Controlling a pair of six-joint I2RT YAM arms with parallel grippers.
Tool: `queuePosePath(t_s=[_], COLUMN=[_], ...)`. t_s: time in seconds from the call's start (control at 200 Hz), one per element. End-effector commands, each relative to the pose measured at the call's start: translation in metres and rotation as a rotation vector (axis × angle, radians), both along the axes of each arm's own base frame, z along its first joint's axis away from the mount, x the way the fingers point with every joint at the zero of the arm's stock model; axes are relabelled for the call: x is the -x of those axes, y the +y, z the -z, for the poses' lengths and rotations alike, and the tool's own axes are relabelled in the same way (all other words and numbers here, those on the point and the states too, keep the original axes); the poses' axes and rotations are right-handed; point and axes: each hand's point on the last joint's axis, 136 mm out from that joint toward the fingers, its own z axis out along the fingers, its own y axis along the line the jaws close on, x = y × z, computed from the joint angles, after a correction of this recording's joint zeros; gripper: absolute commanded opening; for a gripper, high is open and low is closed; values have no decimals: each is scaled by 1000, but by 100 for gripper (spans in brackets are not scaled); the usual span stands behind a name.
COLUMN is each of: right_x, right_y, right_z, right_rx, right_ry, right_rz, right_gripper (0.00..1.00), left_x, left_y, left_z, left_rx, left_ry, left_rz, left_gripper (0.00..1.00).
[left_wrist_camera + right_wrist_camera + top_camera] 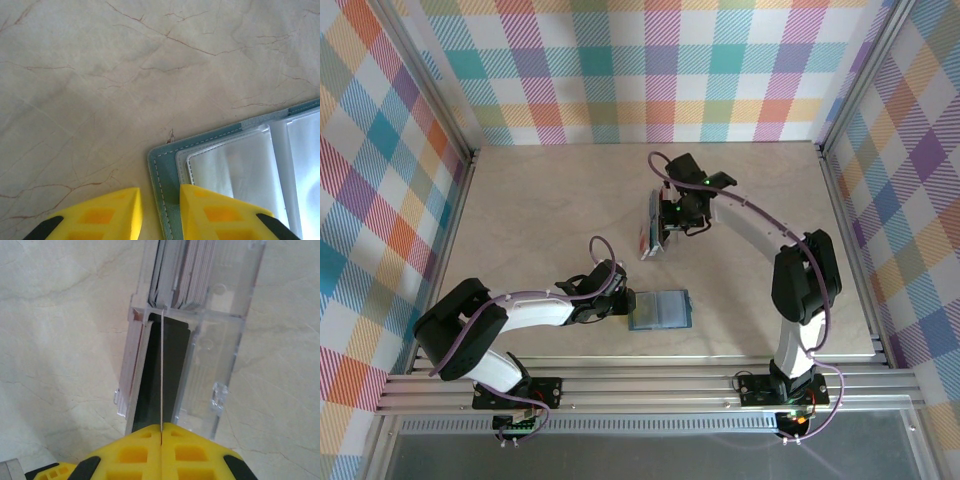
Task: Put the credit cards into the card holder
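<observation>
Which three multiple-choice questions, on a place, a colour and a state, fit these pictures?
1. The card holder lies beside: A the left gripper; B the right arm's base; C the back wall.
2. The holder's border is: A red; B teal; C black.
3. The right gripper is: A wide open; B shut on a thin card; C lying on the holder.
Answers: 1 A, it lies at that gripper's tips. 2 B, the left wrist view shows stitched teal. 3 B, its jaws meet on the card's edge.
</observation>
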Motion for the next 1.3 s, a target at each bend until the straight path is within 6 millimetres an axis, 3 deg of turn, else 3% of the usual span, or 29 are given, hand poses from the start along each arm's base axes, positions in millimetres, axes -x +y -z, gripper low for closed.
queuePosePath(t_s=[0.0,0.19,0.365,0.545,0.755,1.015,1.295], right_x=[5,13,46,101,147,174,189], right_y=[-12,-27,-27,-7,2,-2,-1], right_z=[-24,-49,-62,-40,-15,30,61], right_rx=[1,-9,-134,-267,-381,-393,-403], right_ry=[-59,-130,-144,-28,88,219,312], right_rz=[36,81,60,-61,-144,-155,-164], right_gripper=[1,0,0,0,0,0,0], left_x=[12,12,12,12,13,12,13], left_y=[1,0,0,0,-1,-2,0], left_z=[24,25,24,25,27,24,23], left_rx=[-39,-38,-38,-40,-36,-34,-35], left_ry=[53,55,54,52,56,52,50], left_rz=[28,28,32,34,40,41,37], left_gripper=[29,29,29,29,24,19,18])
